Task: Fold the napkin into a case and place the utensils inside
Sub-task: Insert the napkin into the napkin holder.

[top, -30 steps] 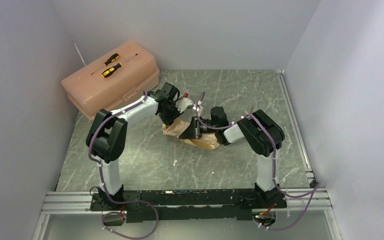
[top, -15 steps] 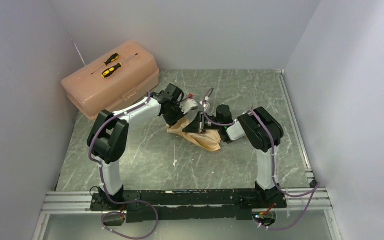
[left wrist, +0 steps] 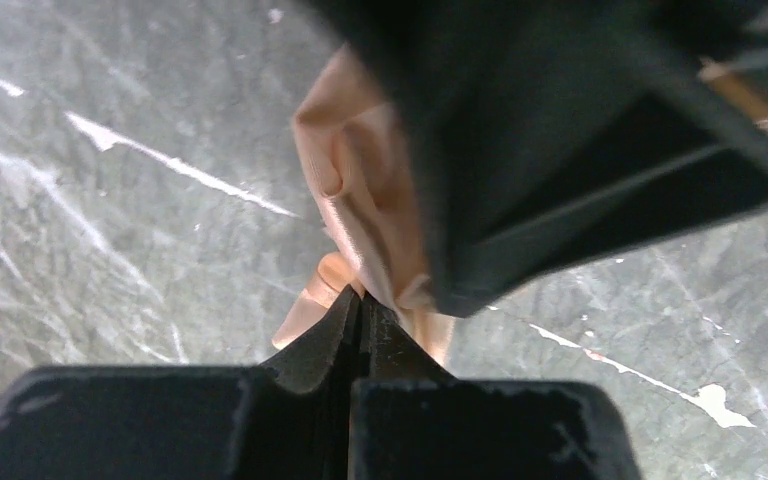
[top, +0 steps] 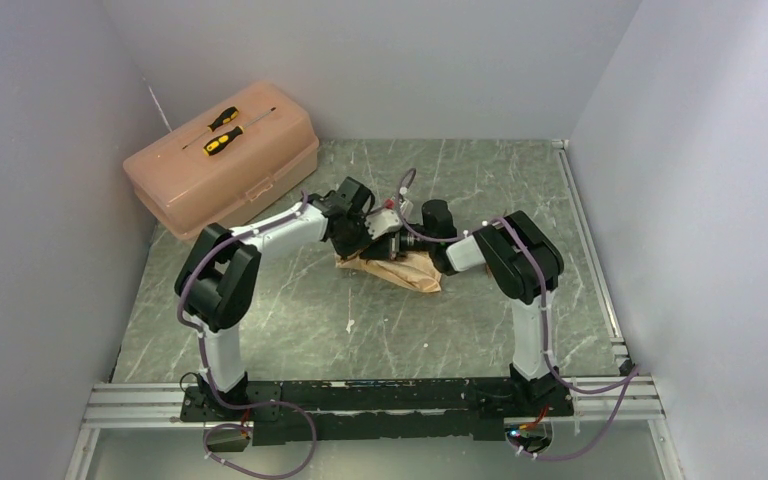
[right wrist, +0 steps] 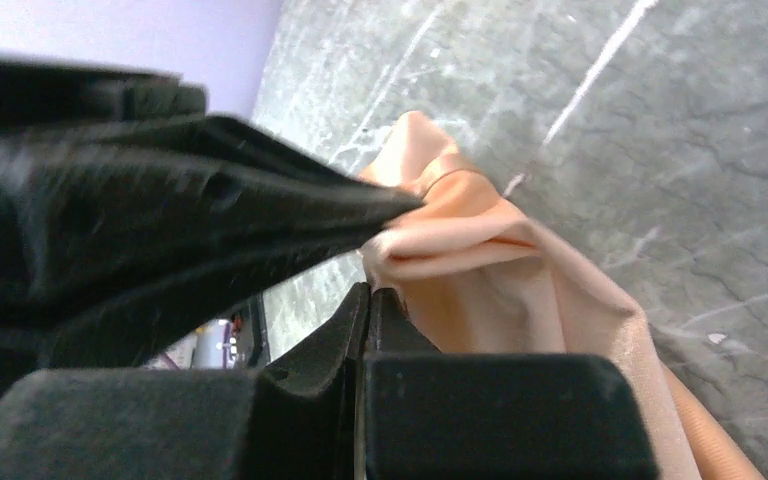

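Napkin (top: 405, 272), bunched; edges pinched by left gripper (left wrist: 362, 300) and right gripper (right wrist: 368, 292), probably to form a fold.

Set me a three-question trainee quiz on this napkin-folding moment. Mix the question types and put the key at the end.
1. True or false: the left claw and the right claw are each shut on the napkin.
2. The two screwdrivers lie: A) on the lid of the pink toolbox; B) on the napkin; C) beside the right arm's base.
3. Fill the gap: the napkin is ___, not a flat packet.
Key: 1 true; 2 A; 3 bunched up.
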Robot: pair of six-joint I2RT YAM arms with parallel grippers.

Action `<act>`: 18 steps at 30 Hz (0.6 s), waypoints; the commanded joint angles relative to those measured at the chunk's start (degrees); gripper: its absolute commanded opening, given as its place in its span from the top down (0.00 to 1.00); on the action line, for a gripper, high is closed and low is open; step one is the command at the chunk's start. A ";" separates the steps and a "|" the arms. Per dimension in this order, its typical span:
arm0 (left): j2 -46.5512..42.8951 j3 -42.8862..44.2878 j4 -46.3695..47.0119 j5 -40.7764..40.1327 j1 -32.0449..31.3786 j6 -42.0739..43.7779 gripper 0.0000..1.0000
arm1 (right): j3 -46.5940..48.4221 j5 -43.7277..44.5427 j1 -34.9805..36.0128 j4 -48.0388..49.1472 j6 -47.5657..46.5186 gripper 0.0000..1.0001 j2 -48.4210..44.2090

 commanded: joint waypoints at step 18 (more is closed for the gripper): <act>-4.93 -4.58 0.38 -0.22 -3.97 12.43 0.97 | 7.62 9.97 -3.33 -23.55 -5.93 1.00 9.22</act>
